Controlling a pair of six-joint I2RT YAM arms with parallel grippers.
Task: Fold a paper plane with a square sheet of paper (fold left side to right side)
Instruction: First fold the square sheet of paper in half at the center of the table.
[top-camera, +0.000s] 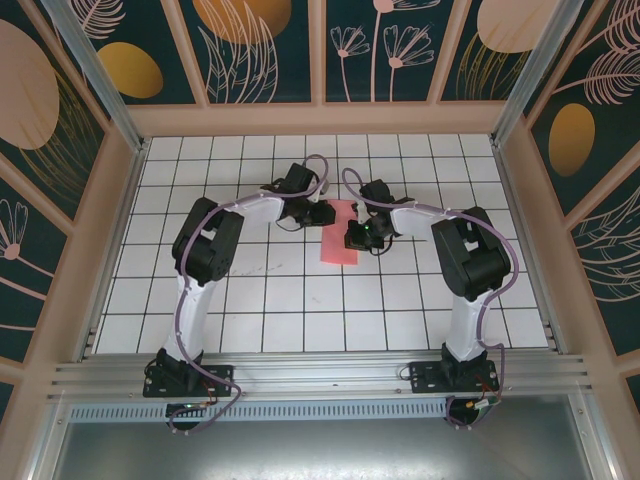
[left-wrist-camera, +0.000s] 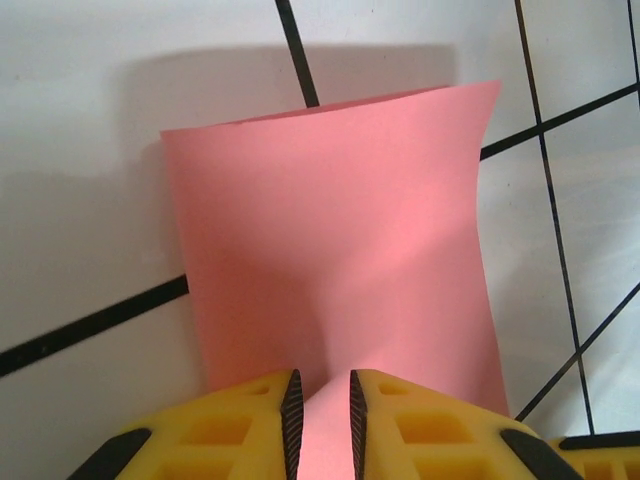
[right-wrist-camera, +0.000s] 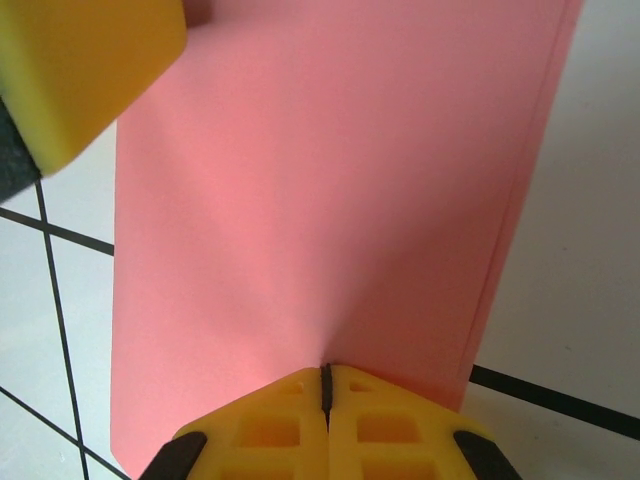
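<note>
R gripper (right-wrist-camera: 327, 375) clamped shut on sheet (top-camera: 340, 238) edge. L gripper (left-wrist-camera: 320, 395) jaws a slit apart astride opp. edge, grip unclear. Sheet mid-table (top-camera: 300, 300), walls (top-camera: 60, 150) well off.

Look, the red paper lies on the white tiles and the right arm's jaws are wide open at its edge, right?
Not quite. The right gripper has its jaws shut, as the right wrist view shows. The red paper does lie on the white tiles, those jaws at its edge.
</note>
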